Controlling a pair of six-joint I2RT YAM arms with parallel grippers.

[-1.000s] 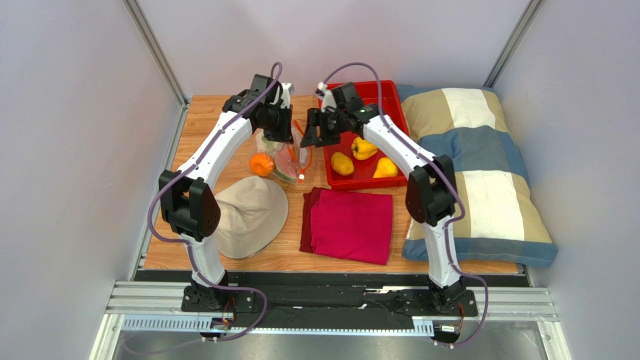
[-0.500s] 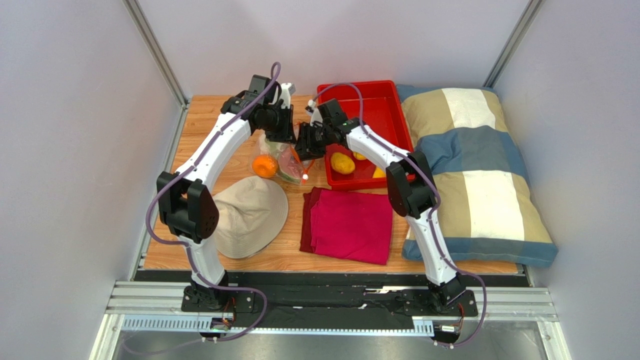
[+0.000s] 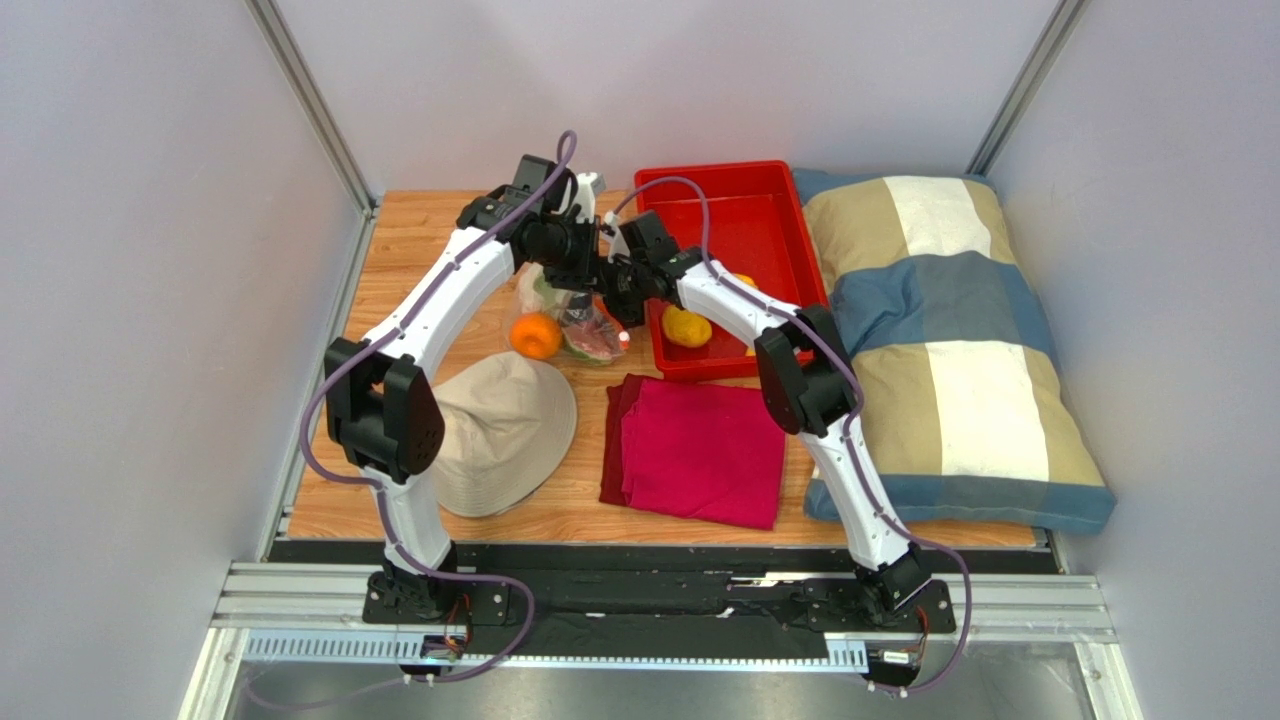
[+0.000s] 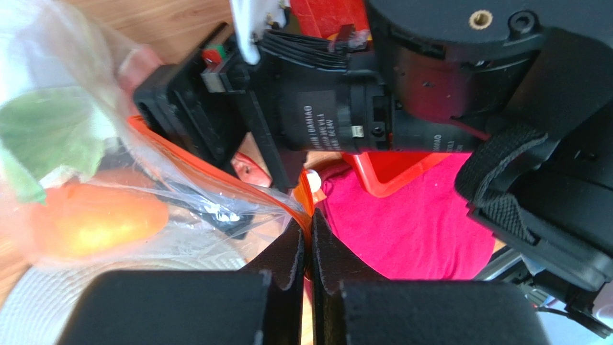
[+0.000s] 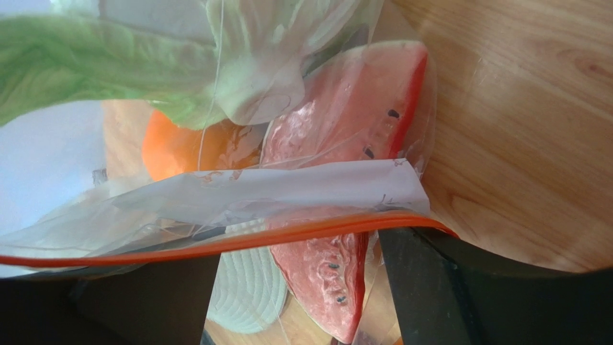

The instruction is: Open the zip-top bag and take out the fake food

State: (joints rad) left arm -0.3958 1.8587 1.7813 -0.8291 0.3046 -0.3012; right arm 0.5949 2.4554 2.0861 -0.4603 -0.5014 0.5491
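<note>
The zip-top bag (image 3: 576,318) hangs clear and crinkly above the table's far middle. My left gripper (image 3: 580,270) is shut on its orange-red zip strip (image 4: 301,213), and the strip runs out between the closed fingers of the left gripper (image 4: 310,233). My right gripper (image 3: 609,290) is right beside it, at the bag's mouth. In the right wrist view the right gripper (image 5: 288,291) is open, with the zip strip (image 5: 216,245) stretched across both fingertips. Fake food shows through the plastic: a watermelon slice (image 5: 338,136), an orange (image 5: 176,147) and green cauliflower leaves (image 5: 93,65). A yellow fruit (image 3: 687,326) lies in the tray.
A red tray (image 3: 744,210) stands just right of the bag. A striped pillow (image 3: 947,345) fills the right side. A beige hat (image 3: 496,428) and a folded magenta cloth (image 3: 699,450) lie nearer the arms' bases.
My right arm has swung left from over the red tray to the bag's mouth. The left gripper has kept its hold on the zip strip and shifted slightly right.
</note>
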